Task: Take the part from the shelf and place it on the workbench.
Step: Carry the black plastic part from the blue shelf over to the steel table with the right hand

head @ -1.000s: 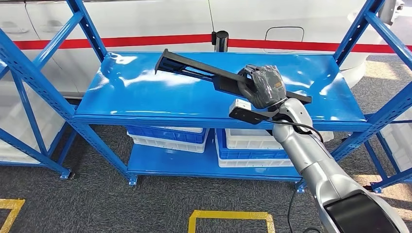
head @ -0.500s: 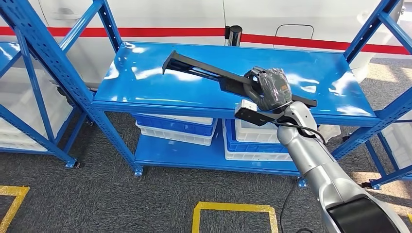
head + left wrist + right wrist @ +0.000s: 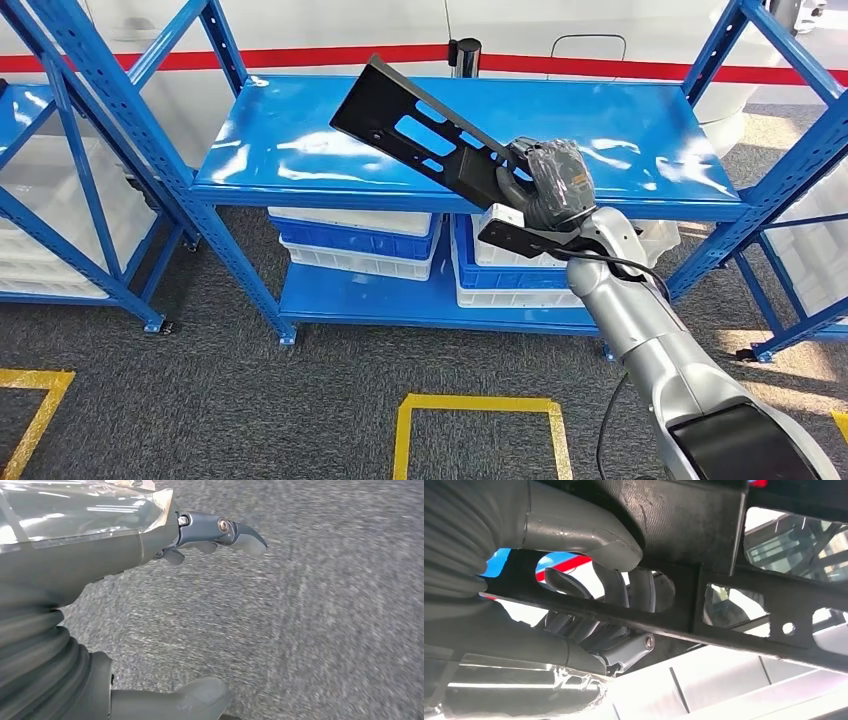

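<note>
Head view: the right hand (image 3: 553,183) grips partway along the black part (image 3: 420,135), a long flat piece with slotted cut-outs. The part slants up and away from the hand toward the robot's left, raised above the top deck of the blue shelf (image 3: 300,170) and touching nothing else. In the right wrist view the thick grey thumb (image 3: 584,537) presses on one face of the part (image 3: 704,525) while the darker fingers (image 3: 624,592) curl through an opening and clamp the other face. In the left wrist view the left hand (image 3: 200,540) hangs over grey carpet (image 3: 325,630), its fingers apart and holding nothing.

The shelf stands on dark grey carpet (image 3: 200,410) marked with yellow floor tape (image 3: 480,405). Behind it stands a white vehicle with a red belt in front. On the lower deck sit blue and white bins (image 3: 350,245); their contents cannot be made out.
</note>
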`<action>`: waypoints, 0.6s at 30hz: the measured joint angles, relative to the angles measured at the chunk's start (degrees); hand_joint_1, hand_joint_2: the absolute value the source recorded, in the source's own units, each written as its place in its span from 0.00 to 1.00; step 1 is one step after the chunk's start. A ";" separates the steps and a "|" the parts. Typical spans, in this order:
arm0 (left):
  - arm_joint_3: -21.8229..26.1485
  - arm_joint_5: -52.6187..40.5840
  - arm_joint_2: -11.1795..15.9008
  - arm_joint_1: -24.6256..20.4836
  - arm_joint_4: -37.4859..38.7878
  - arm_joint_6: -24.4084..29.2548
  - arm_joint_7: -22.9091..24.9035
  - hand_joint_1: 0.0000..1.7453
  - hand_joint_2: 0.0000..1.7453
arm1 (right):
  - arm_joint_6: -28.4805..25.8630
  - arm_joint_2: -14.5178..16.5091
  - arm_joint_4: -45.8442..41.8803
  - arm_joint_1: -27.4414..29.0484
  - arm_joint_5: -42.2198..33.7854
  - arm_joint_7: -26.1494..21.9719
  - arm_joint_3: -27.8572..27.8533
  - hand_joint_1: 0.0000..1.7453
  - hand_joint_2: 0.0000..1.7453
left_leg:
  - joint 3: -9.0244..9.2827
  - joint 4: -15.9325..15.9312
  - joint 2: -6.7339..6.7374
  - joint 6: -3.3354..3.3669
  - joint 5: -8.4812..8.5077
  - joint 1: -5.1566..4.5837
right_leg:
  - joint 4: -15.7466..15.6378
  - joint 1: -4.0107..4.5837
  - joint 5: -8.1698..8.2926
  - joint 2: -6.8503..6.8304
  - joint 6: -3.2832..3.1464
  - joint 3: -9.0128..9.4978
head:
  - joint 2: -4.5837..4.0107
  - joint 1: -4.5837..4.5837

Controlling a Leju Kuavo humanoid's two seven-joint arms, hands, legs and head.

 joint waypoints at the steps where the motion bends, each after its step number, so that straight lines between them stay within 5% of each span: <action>1: 0.00 0.00 0.00 0.00 0.00 0.00 0.01 0.00 1.00 | 0.00 0.00 0.01 0.01 -0.03 -0.02 -0.03 1.00 1.00 | 1.73 -1.28 0.06 -0.30 1.53 0.34 | 0.18 -0.14 0.37 -0.03 0.31 -0.62 | 0.00 0.01; 4: -0.01 0.00 -0.04 -0.09 0.00 0.00 0.01 0.00 1.00 | -0.01 -0.04 0.00 -0.14 -0.08 -0.11 -0.31 1.00 1.00 | 9.31 -11.35 0.00 -0.72 3.20 0.73 | 1.03 -0.36 1.16 -0.14 1.45 -2.10 | 0.00 -0.03; 6: -0.01 -0.01 -0.03 -0.18 0.00 0.00 -0.02 0.00 1.00 | -0.04 -0.06 -0.01 -0.29 -0.15 -0.17 -0.51 1.00 1.00 | 11.05 -14.86 -0.20 -0.28 2.14 0.27 | 1.22 -0.26 1.92 -0.27 2.50 -2.77 | 0.00 -0.04; 9: -0.01 -0.02 -0.05 -0.17 0.01 -0.03 -0.06 0.00 1.00 | -0.07 -0.34 0.02 -0.22 -0.26 -0.22 -0.80 1.00 1.00 | 9.85 -15.77 -0.01 1.95 3.29 -0.19 | 2.01 -0.22 1.78 -0.32 3.55 -4.20 | 0.00 -0.02; 11: -0.01 -0.02 -0.08 -0.18 0.01 -0.07 -0.06 0.00 1.00 | -0.07 -0.64 0.03 -0.19 -0.35 -0.25 -1.03 1.00 1.00 | 8.52 -16.09 0.20 3.59 4.68 -0.29 | 6.79 -0.33 -2.34 -0.21 2.75 -6.35 | 0.00 0.20; 13: -0.01 -0.02 -0.05 -0.18 0.00 -0.11 -0.08 0.00 1.00 | -0.07 -0.87 0.04 -0.15 -0.44 -0.28 -1.16 1.00 1.00 | 6.85 -16.09 0.20 4.24 5.98 -0.53 | 14.48 -0.27 -6.76 -0.01 2.21 -8.45 | 0.00 0.45; 14: -0.01 -0.03 -0.05 -0.18 0.00 -0.13 -0.10 0.00 1.00 | -0.08 -1.02 0.05 -0.09 -0.45 -0.30 -1.22 1.00 1.00 | 5.98 -16.07 0.20 4.28 6.66 -0.63 | 17.41 -0.22 -7.54 0.11 2.46 -8.75 | 0.00 0.48; 16: -0.01 -0.07 -0.09 -0.18 0.01 -0.18 -0.20 0.00 1.00 | -0.12 -1.26 0.07 0.01 -0.46 -0.37 -1.33 1.00 1.00 | 4.24 -16.03 0.20 4.12 8.04 -0.74 | 18.07 -0.12 -6.10 0.28 3.51 -6.87 | 0.00 0.51; 18: -0.01 -0.16 -0.13 -0.18 0.01 -0.21 -0.30 0.00 1.00 | -0.23 -1.42 0.05 0.00 -0.49 -0.46 -1.49 1.00 1.00 | 2.70 -15.95 0.19 3.68 9.43 -0.84 | 11.39 -0.05 -4.38 0.31 3.99 -1.17 | 0.00 0.54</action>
